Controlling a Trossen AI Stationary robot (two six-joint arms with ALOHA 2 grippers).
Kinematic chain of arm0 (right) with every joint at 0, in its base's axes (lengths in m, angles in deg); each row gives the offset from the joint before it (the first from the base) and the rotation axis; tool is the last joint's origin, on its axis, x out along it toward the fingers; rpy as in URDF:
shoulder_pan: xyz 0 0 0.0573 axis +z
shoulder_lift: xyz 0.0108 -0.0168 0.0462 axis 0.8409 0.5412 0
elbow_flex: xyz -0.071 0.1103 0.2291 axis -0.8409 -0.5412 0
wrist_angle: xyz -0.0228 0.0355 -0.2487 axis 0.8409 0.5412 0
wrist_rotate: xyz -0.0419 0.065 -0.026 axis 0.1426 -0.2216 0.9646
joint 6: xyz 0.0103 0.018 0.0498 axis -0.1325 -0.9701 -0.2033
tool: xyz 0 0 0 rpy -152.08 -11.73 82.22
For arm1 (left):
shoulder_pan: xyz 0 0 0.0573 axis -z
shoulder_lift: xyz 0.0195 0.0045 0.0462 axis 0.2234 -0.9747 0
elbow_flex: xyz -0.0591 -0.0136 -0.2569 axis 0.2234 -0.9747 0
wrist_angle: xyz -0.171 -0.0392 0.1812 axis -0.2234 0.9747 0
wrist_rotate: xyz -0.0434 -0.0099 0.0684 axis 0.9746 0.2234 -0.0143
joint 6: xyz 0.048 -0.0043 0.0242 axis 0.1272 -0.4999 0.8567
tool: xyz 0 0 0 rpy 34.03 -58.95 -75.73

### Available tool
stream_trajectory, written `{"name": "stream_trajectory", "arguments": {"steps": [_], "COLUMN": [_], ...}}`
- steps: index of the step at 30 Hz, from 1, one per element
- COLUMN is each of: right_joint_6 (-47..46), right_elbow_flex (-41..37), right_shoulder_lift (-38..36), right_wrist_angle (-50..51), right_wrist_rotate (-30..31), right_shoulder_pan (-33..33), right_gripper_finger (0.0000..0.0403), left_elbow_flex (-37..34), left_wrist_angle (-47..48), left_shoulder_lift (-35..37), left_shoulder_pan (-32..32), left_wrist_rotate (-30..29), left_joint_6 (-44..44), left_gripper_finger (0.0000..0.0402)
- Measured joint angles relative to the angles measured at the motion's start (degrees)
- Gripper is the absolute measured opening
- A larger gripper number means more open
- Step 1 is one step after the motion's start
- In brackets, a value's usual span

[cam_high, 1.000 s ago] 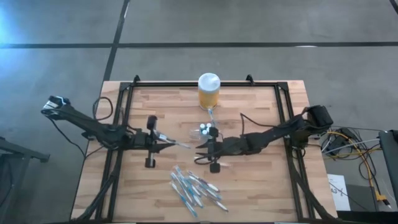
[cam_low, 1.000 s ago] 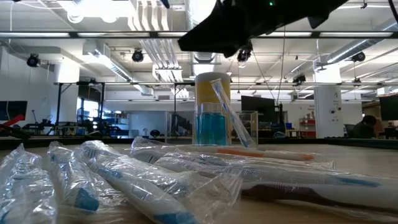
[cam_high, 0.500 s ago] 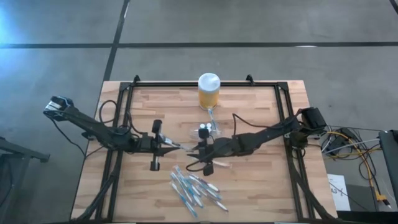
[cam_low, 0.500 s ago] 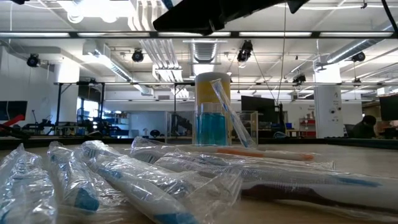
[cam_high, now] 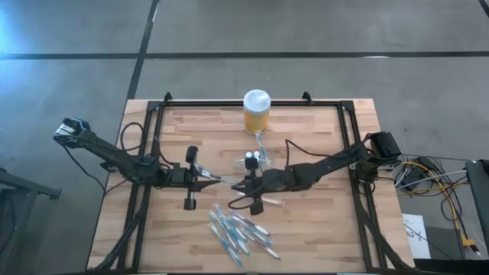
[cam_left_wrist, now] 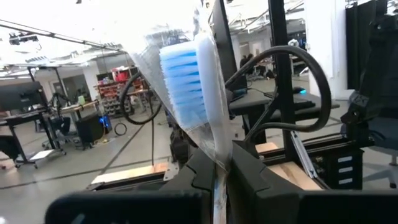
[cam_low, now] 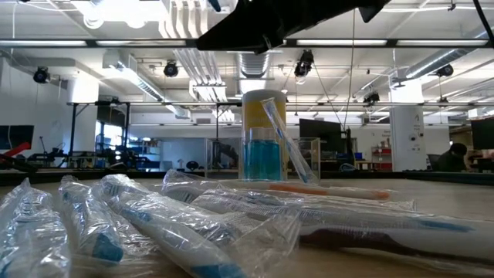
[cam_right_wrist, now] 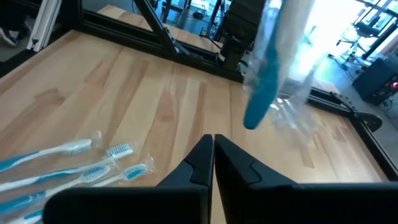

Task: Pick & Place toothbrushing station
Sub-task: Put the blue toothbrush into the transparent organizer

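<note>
Toothbrushes in clear wrappers lay in one loose pile point(cam_high: 241, 233) at the near edge of the desk point(cam_high: 321, 229). They overlapped too much for an exact count. In the low view this pile filled the foreground.

Past it, over the middle of the desk, the two arms met tip to tip. The left claw point(cam_high: 214, 180) was clamped on one wrapped toothbrush point(cam_left_wrist: 186, 81). In the left wrist view its blue bristles stood up between the two fingers, inside the plastic. The right claw point(cam_high: 235, 186) sat just beside it, facing it, with its fingers pressed together. The right wrist view showed nothing between them. In that view the held brush hung above and beyond the closed tips, with a bare stretch of wood and four loose brush heads below.

Farther on, just behind the right arm's wrist, stood the single toothbrushing station point(cam_high: 262, 156). It was a faint clear shape on the wood, with a wrapped toothbrush leaning out of it. Directly behind it, near the far edge, stood one yellow jar point(cam_high: 257, 113) with a white lid.
</note>
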Motion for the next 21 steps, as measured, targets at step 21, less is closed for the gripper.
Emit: {"name": "stream_trajectory", "arguments": {"steps": [21], "right_joint_6": [1.1], "right_elbow_flex": [1.2], "right_shoulder_lift": [0.2], "right_wrist_angle": [-1.2], "right_wrist_rotate": [0.1], "right_shoulder_pan": [0.0], "right_gripper_finger": [0.0008], "left_elbow_flex": [0.0], "left_wrist_angle": [1.6], "left_shoulder_lift": [-2.8], "left_shoulder_pan": [0.0], "left_wrist_rotate": [-1.5], "left_joint_6": [-0.5], "left_gripper_finger": [0.0022]}}
